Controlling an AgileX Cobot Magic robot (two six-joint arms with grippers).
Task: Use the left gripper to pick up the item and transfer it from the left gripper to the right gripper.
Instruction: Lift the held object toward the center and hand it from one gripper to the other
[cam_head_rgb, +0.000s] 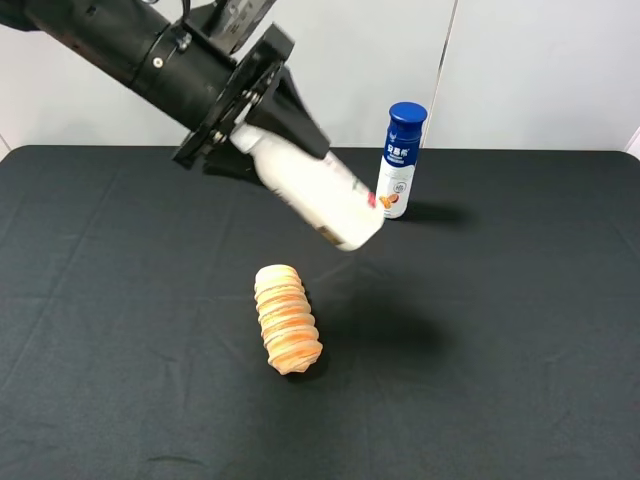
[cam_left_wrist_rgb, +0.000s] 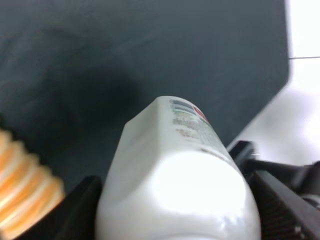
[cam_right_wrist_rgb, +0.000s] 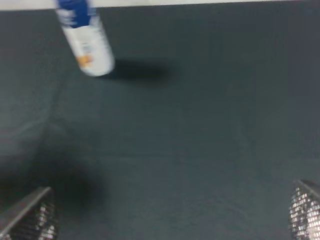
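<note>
My left gripper (cam_head_rgb: 268, 148) is shut on a white bottle (cam_head_rgb: 322, 197) and holds it tilted in the air above the middle of the black table, its free end pointing down to the right. In the left wrist view the bottle (cam_left_wrist_rgb: 180, 175) fills the space between the black fingers (cam_left_wrist_rgb: 75, 215). My right gripper (cam_right_wrist_rgb: 167, 215) is out of the exterior view. In the right wrist view its two mesh fingertips (cam_right_wrist_rgb: 30, 215) stand wide apart with nothing between them, above bare tablecloth.
A small white bottle with a blue cap (cam_head_rgb: 400, 165) stands upright at the back of the table, also in the right wrist view (cam_right_wrist_rgb: 87, 42). An orange ribbed roll (cam_head_rgb: 287, 320) lies below the held bottle. The black tablecloth (cam_head_rgb: 520, 330) covers the table.
</note>
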